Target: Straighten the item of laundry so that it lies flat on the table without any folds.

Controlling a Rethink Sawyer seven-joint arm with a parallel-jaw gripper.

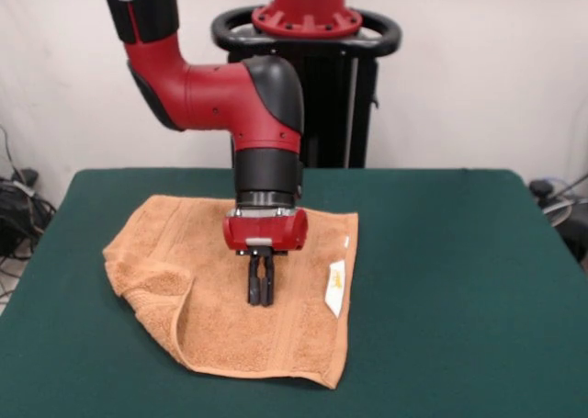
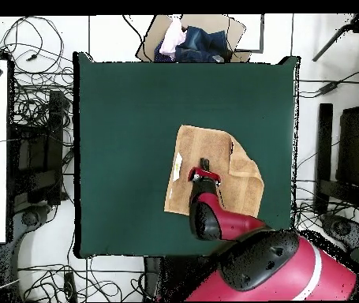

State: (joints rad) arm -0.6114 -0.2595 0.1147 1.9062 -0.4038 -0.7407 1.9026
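The item of laundry, an orange-tan terry towel, lies on the green table left of centre. Its left side is folded over onto itself in a thick flap. A white tag with yellow print sits near its right edge. My gripper points down at a tilt over the towel's middle, its black fingers shut together with nothing between them, tips at or just above the cloth. In the overhead view the towel shows right of the table's centre, with the gripper above it and the arm covering part of the cloth.
Cables and equipment lie on the floor beside the table. A box holding clothes stands beyond the table's far edge in the overhead view. Wide green surface stretches to the right of the towel in the front view.
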